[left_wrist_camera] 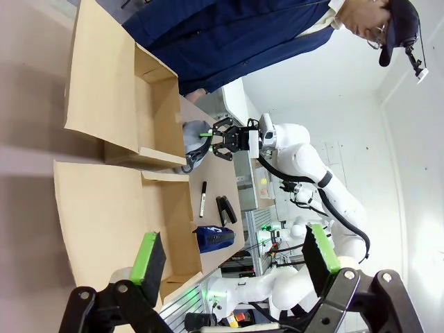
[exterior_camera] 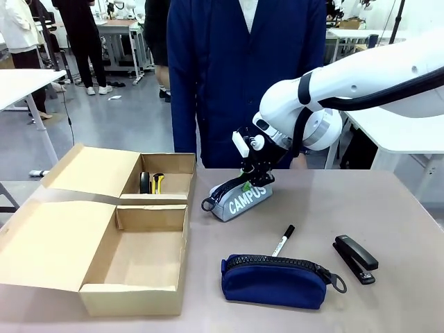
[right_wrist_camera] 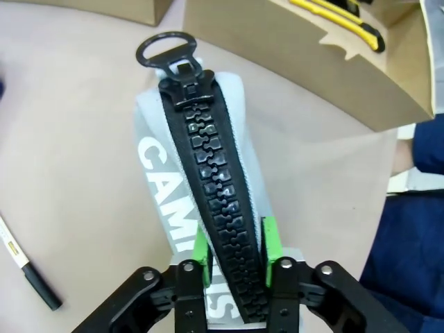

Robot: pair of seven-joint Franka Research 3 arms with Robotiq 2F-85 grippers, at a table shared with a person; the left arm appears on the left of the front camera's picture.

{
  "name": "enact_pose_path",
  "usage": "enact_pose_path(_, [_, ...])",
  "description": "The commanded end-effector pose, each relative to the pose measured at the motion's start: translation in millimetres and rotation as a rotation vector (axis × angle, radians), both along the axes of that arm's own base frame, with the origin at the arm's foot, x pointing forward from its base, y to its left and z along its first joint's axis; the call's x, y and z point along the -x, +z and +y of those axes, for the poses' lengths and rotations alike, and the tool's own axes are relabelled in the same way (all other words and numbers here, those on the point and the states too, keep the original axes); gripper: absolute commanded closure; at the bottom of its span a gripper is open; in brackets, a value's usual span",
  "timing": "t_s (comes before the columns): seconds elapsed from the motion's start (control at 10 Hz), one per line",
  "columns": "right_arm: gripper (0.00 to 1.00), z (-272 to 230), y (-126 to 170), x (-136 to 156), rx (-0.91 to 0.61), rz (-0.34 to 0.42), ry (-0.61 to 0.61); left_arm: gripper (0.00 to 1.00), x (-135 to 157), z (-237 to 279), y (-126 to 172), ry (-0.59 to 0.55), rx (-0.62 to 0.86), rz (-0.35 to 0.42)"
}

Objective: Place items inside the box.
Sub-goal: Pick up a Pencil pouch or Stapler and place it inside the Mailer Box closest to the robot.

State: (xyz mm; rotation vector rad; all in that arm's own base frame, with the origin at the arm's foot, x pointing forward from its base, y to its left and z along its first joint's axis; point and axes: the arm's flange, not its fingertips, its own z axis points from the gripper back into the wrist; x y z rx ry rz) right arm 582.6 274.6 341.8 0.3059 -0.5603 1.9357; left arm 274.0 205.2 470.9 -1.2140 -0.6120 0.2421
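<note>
Grey CAMPUS case point(exterior_camera: 243, 200) on the worktop is clamped across its zip ridge by the right fingers point(right_wrist_camera: 268, 240), at the end away from the box point(exterior_camera: 132, 295). Long axis is pointed boxward, box just beside on the robot's left. Left fingers point(left_wrist_camera: 148, 255) are spread wide, empty.

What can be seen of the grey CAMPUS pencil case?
The grey pencil case looks like soft fabric, with white "CAMPUS" lettering on its side and a chunky black zip, closed, along the top, ending in a black ring pull. It lies on the table just beside the cardboard box, ring end toward the box. The right gripper is shut on its zip ridge at the other end.
</note>
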Motion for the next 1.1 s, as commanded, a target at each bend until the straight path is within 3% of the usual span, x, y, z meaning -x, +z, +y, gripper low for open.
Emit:
enact_pose_path(0.0, [1.0,-2.1,3.2,4.3,0.013,0.016,0.011,0.0,-0.2,-1.2,0.8,0.002,0.014,-0.036])
enact_pose_path(0.5, [1.0,-8.8,20.0,19.5,0.019,0.024,0.024,0.0,-0.2,-1.2,0.8,0.002,0.014,-0.036])
enact_pose_path(0.6, [1.0,-25.2,38.1,31.2,-0.031,0.057,0.016,0.0,-0.2,-1.2,0.8,0.002,0.014,-0.036])
enact_pose_path(0.8, [1.0,-107.5,97.7,75.8,-0.112,0.027,-0.129,0.0,-0.2,-1.2,0.8,0.002,0.014,-0.036])
enact_pose_path(1.0, [1.0,-219.0,149.7,145.7,-0.253,-0.047,-0.405,0.0,-0.2,-1.2,0.8,0.002,0.014,-0.036])
